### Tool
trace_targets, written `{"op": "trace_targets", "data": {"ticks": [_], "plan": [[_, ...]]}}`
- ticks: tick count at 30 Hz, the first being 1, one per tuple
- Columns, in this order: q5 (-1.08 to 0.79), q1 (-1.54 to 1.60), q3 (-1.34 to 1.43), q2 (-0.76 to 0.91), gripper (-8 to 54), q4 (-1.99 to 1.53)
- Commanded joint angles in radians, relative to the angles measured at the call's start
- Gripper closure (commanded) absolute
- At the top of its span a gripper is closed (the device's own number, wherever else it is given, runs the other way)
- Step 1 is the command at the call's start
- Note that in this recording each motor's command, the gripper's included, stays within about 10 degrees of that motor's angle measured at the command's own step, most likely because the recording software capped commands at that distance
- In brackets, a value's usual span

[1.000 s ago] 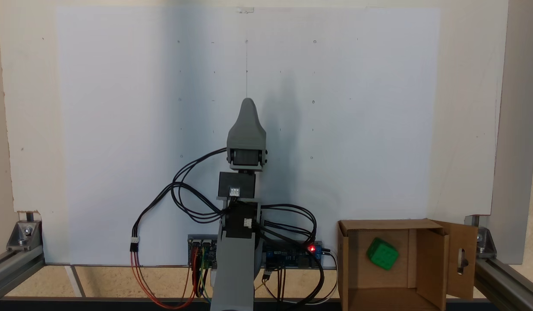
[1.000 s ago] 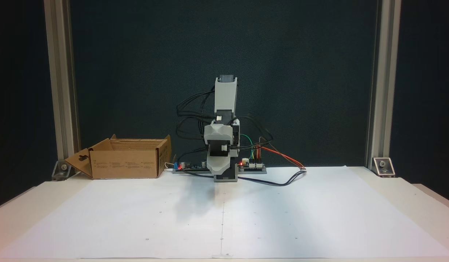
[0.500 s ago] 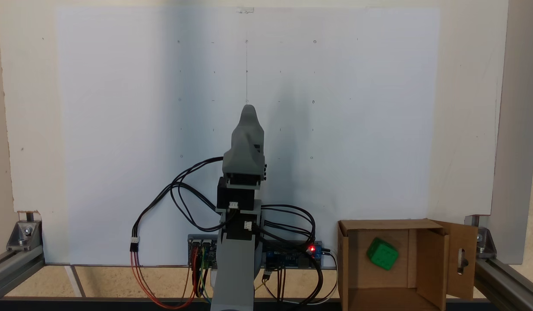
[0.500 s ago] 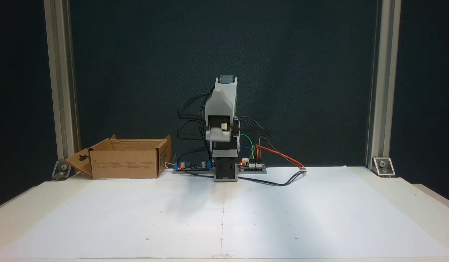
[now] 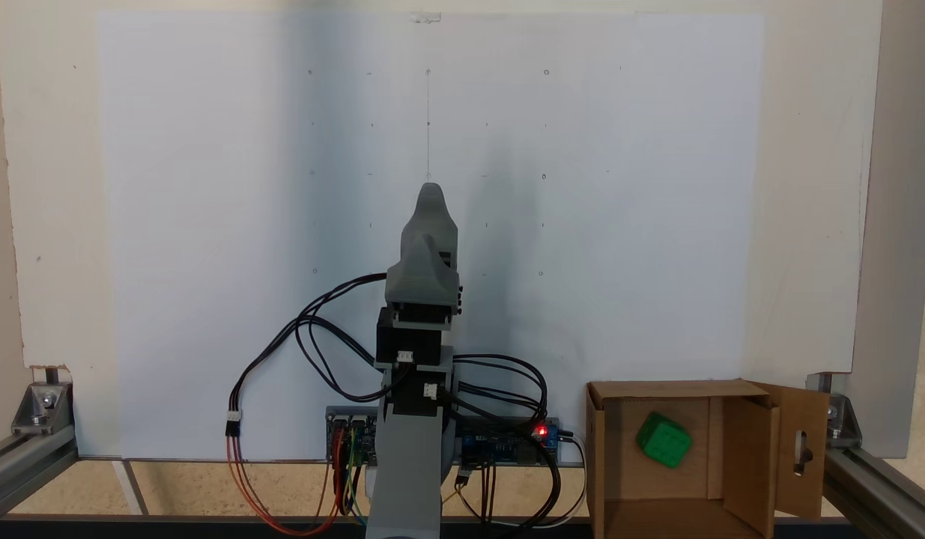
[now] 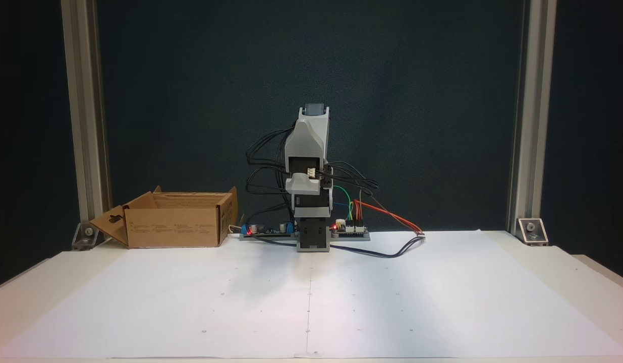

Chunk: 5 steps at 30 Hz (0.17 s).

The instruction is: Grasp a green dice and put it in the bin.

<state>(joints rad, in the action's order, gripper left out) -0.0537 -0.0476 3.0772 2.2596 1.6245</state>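
Observation:
The green dice (image 5: 663,441) lies inside the bin (image 5: 657,483), a brown cardboard box with open flaps at the lower right of a fixed view. One flap (image 5: 803,449) has a slot cutout. In the other fixed view the bin (image 6: 172,229) stands at the left, and its walls hide the dice. My gripper (image 5: 431,189) points out over the white sheet from the folded arm, far from the bin. Its grey jaws are partly open with nothing between them. From the front, the gripper (image 6: 304,187) hangs above the arm's base.
Control boards (image 5: 507,442) and looping cables (image 5: 312,337) lie around the arm's base. A large white paper sheet (image 6: 311,302) covers the table. Aluminium frame posts (image 6: 87,116) stand at both sides of the table.
The wrist has folded up and the gripper has drawn back slightly toward the base. Most of that happened before half a second ago. The dice and bin stayed put.

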Motion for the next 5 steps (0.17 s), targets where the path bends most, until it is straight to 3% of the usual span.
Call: {"op": "trace_targets", "data": {"ticks": [1,5], "plan": [[-0.044,0.002,0.052,0.109,1.1,0.057],[-0.043,0.002,0.052,0.109,1.1,0.057]]}}
